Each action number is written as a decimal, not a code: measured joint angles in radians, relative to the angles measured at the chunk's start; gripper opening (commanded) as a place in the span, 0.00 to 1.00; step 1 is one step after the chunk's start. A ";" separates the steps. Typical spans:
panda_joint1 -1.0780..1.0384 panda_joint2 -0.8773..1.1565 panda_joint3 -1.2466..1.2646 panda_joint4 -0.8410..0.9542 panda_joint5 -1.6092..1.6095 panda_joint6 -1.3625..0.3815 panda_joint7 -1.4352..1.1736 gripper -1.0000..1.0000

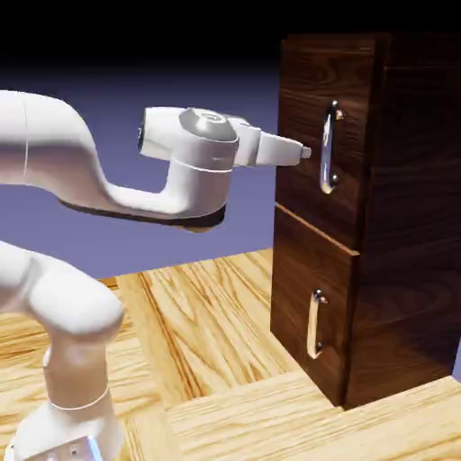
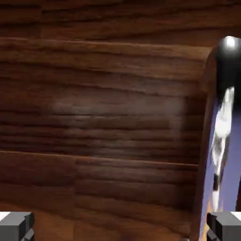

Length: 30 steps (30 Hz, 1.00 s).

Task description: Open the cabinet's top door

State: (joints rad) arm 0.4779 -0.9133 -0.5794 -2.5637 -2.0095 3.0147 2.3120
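Blue-violet backdrop sits behind a blond-wood table [image 1: 225, 306] with open room before the cabinet [image 1: 396, 216], which stands at the exterior view's right, its inside unseen. Level and spread, holding nothing, the hand [image 1: 306, 152] hovers just short of the top door [image 1: 315, 135] and its silver handle [image 1: 328, 149]. Closer up, walnut grain fills the hand view; the handle is cut off.

Cabinet [image 1: 396, 225] stands at the table's [image 1: 216, 315] right edge, top door [image 1: 311, 99] above the lower panel [image 1: 302, 270]. Gripper [image 1: 306, 152] sits level, just left of the top door's handle [image 1: 329, 149].
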 measured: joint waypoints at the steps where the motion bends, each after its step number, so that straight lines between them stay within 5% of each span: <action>1: 0.010 -0.007 -0.013 0.005 -0.043 0.000 0.034 0.50; 18: 0.273 -0.020 -0.240 0.155 -0.596 -0.061 0.457 0.50; 19: 0.305 -0.004 -0.258 0.175 -0.606 -0.073 0.463 0.00; 30: -0.017 -0.057 0.043 -0.037 -0.328 -0.230 0.392 0.00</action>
State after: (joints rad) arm 0.4609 -0.9704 -0.5364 -2.6005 -2.3375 2.7849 2.7038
